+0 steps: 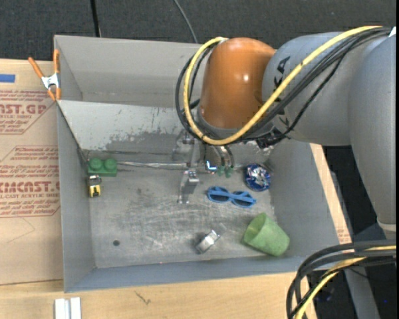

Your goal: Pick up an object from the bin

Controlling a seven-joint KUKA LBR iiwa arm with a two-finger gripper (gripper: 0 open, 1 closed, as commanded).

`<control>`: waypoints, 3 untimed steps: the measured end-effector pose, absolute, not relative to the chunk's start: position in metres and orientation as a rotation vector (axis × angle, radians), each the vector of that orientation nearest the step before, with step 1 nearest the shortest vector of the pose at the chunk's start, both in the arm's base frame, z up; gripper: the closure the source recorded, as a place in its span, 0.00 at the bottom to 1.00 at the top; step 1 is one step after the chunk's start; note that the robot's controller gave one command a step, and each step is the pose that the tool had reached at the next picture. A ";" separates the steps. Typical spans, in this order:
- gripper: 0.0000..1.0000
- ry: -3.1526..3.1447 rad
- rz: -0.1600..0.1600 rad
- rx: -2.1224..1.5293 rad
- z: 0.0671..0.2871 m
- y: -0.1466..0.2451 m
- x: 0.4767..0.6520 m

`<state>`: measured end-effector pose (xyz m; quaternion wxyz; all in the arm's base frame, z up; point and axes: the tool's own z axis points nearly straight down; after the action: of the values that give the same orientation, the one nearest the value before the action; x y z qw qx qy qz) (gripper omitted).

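1. Camera view: black lettering on the arm (332, 78) is crossed by yellow cables, unreadable.
2. The pincer (188, 185) hangs under the orange cover (236, 82) at mid-bin (120, 121), low over bare floor. I can't tell how wide it is open, and nothing is seen in it.
3. Nearest, just to its right, are blue sunglasses (230, 196), long axis left-to-right, dipping right.
4. Beyond them sits a blue-and-white ball (257, 175).
5. A green cup (266, 235) lies on its side, with a grey metal piece (207, 240) nearer front.
6. Far left is a green brick (102, 167) with a small yellow piece (94, 190) beside it.

Overhead, slightly oblique, above bin (73, 198)
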<state>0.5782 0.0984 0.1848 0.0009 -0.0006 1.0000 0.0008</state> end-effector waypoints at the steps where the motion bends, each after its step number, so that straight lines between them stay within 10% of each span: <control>1: 0.00 3.151 -0.003 -0.120 0.133 0.041 0.492; 2: 0.00 3.118 0.003 -0.242 0.072 0.011 0.492; 3: 1.00 3.128 0.001 -0.247 0.074 0.011 0.490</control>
<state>0.4899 0.0114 0.0736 0.0017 -0.0787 0.9969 0.0004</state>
